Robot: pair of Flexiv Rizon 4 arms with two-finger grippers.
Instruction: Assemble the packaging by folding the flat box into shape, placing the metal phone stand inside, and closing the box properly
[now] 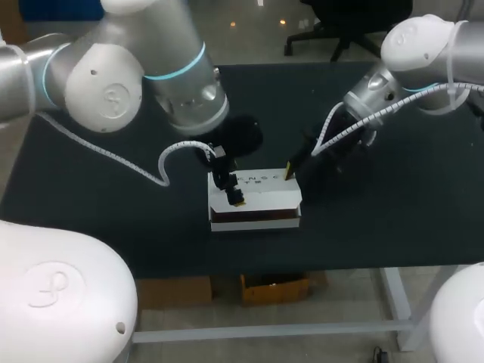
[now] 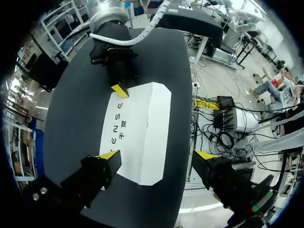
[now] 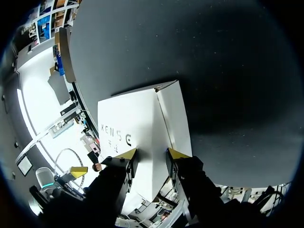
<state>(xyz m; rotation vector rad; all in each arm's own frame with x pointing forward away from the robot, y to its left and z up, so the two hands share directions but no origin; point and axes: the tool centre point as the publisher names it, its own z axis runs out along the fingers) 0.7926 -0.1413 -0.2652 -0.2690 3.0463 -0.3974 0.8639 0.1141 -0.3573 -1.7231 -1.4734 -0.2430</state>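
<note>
The white box (image 1: 255, 200), folded into shape, is seen on the dark tabletop (image 1: 378, 219) (printed face up). The left hand (image 2: 157, 154) is held wide open at one end. The right hand (image 3: 152, 153) is slightly parted at the other, with nothing gripped.

You are working in a robotics lab, not a home or a shop. Your glossy white-and-silver left arm (image 1: 113, 76) and its twin, the right arm (image 1: 423, 45), are jointed industrial machines with light-blue rings at the joints. A white spiral-wrapped cable (image 1: 113, 155) runs in the open from the left one. Both arms reach over a flat, matte black table (image 1: 378, 227) set on a plain white metal frame (image 1: 397, 299), with the spare look of a workbench. A plain white cardboard box (image 1: 255, 200) sits on it between the two arms' ends.
</note>
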